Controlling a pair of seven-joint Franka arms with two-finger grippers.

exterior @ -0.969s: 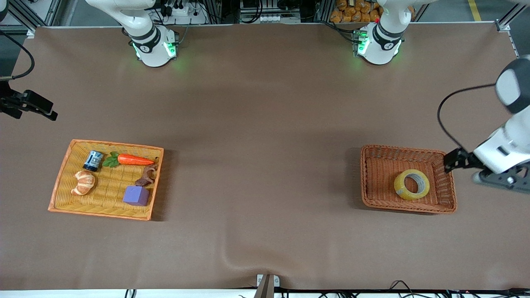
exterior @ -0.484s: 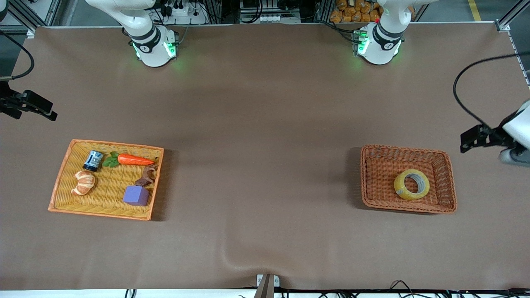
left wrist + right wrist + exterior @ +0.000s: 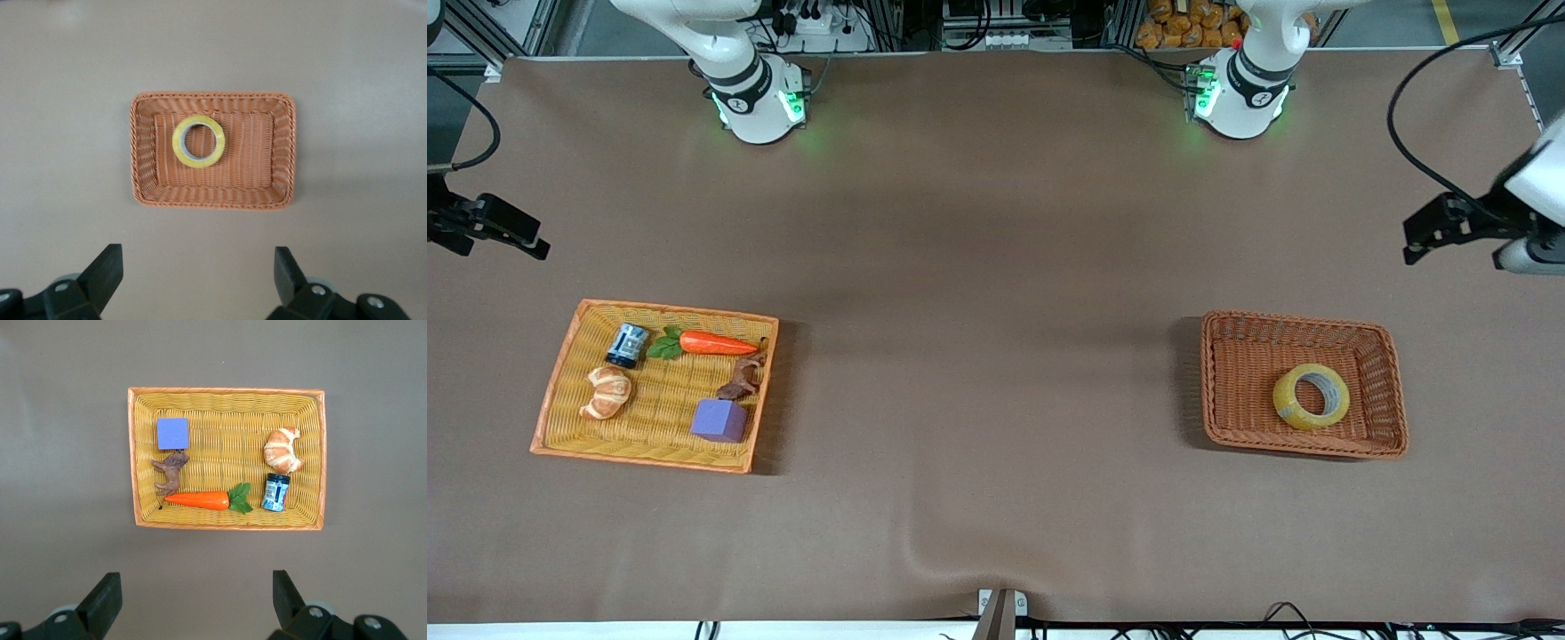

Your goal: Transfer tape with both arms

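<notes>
The tape (image 3: 1286,402), a yellowish ring with a grey core, lies flat in a brown wicker basket (image 3: 1215,382) toward the left arm's end of the table. It also shows in the left wrist view (image 3: 180,142), inside the basket (image 3: 281,153). My left gripper (image 3: 198,263) is open and empty, high over bare table beside the basket. Its hand shows at the edge of the front view (image 3: 1522,256). My right gripper (image 3: 197,587) is open and empty, high over bare table beside the yellow tray (image 3: 133,453).
The yellow wicker tray (image 3: 560,391) at the right arm's end holds a purple cube (image 3: 719,420), a carrot (image 3: 716,343), a croissant (image 3: 607,392), a blue can (image 3: 628,344) and a brown toy figure (image 3: 743,378). Brown cloth covers the table between the containers.
My left hand has moved away from the basket's side, toward the robots' bases. The tape stays in the basket. The right arm has not moved.
</notes>
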